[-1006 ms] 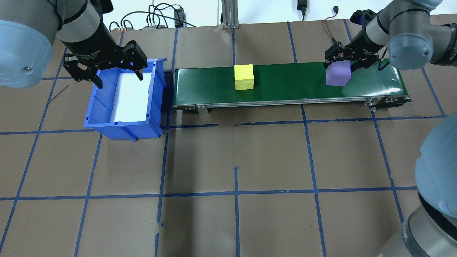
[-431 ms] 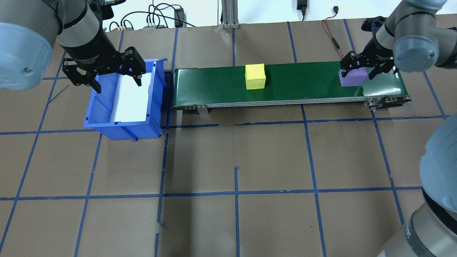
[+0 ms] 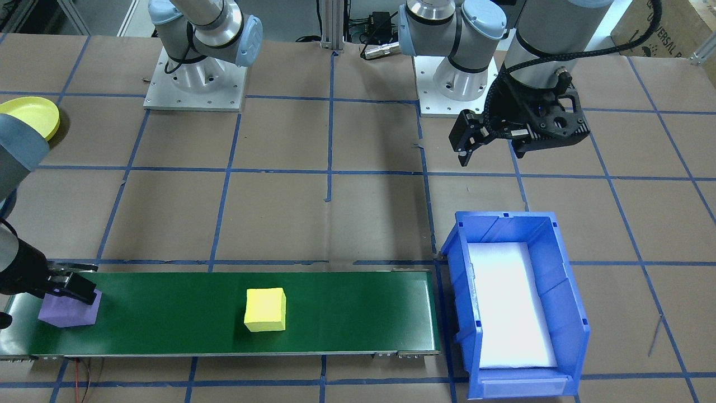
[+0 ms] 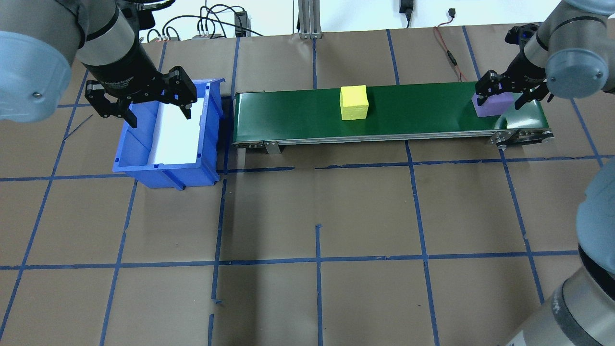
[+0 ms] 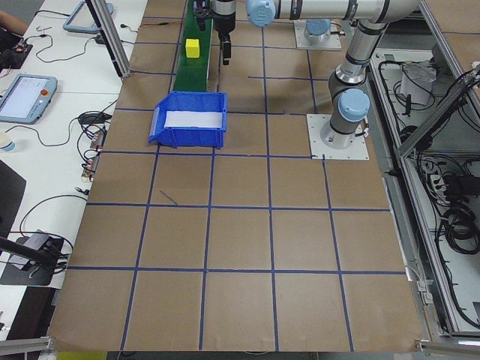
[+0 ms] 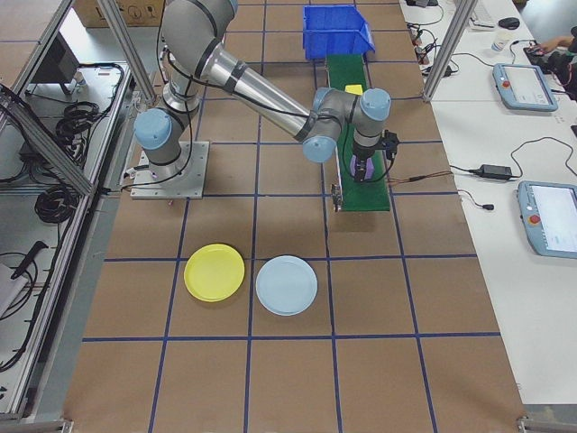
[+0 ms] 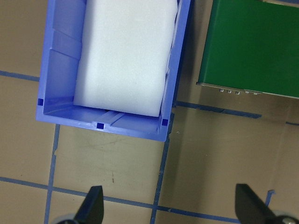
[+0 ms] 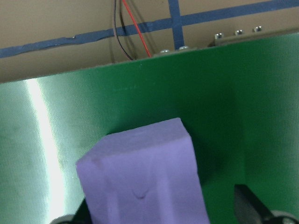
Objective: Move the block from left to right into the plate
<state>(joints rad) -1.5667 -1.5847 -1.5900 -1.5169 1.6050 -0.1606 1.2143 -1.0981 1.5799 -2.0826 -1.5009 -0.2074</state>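
Spanning the far side of the worktop (image 4: 317,211), a green conveyor belt (image 4: 413,113) carries the two blocks, with a blue bin (image 4: 166,139) at its left end holding only a white liner. Back on the robot's right, well apart from the belt, the yellow plate (image 6: 215,271) lies just beside a pale blue plate (image 6: 287,285); nothing sits in either.

Near the belt's middle rests a yellow block (image 4: 354,102), free of both arms. At the belt's right end is the purple block (image 4: 490,105), and the right gripper (image 4: 510,91) is down over it, jaws set wide with one finger on either side. In the right wrist view a gap shows between the block (image 8: 145,177) and the finger on the picture's right, so the jaws have not closed on it.

The block looks like a small, light, soft foam cube with matt faces, so it should take a gentle squeeze without slipping or denting. Two opposite flat faces are the sensible hold; it appears turned somewhat against the jaws, which may call for squaring up.

The left gripper (image 4: 144,98) hovers high by the bin's near end, jaws spread wide and holding nothing.
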